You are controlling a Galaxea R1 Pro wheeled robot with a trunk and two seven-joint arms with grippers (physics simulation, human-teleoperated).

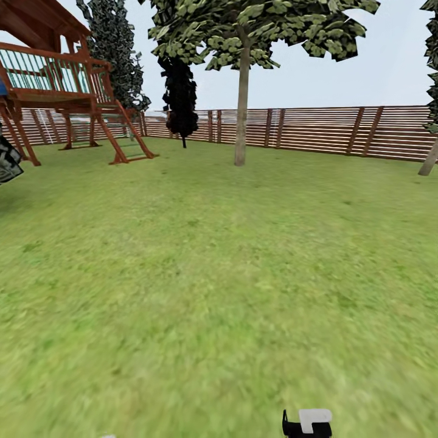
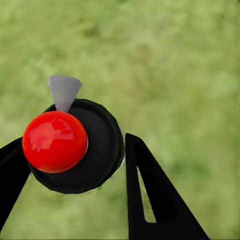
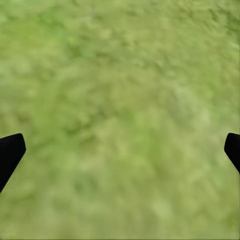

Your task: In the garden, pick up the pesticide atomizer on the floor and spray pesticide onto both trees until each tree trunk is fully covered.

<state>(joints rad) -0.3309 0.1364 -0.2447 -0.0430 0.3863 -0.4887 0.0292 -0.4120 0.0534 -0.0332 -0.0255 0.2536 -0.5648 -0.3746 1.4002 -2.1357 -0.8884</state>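
Observation:
In the left wrist view the pesticide atomizer [image 2: 55, 141] is seen from above: a red round top on a dark round body, with a grey nozzle [image 2: 64, 90] sticking out. My left gripper [image 2: 75, 155] is shut on it, one black finger [image 2: 10, 172] pressing each side, above blurry grass. My right gripper [image 3: 120, 150] is open over bare grass, its fingertips [image 3: 10, 152] spread wide with nothing between them. Far across the lawn stands a tree [image 1: 242, 103] with a bare beige trunk and blocky green leaves.
The green lawn [image 1: 213, 274] stretches ahead to a brown slat fence [image 1: 316, 129]. A red-brown wooden play tower [image 1: 61, 91] stands at the far left, with a black cypress [image 1: 180, 97] beside it. Another trunk [image 1: 429, 159] leans at the right edge. A black-and-white robot part [image 1: 307, 423] shows at the bottom.

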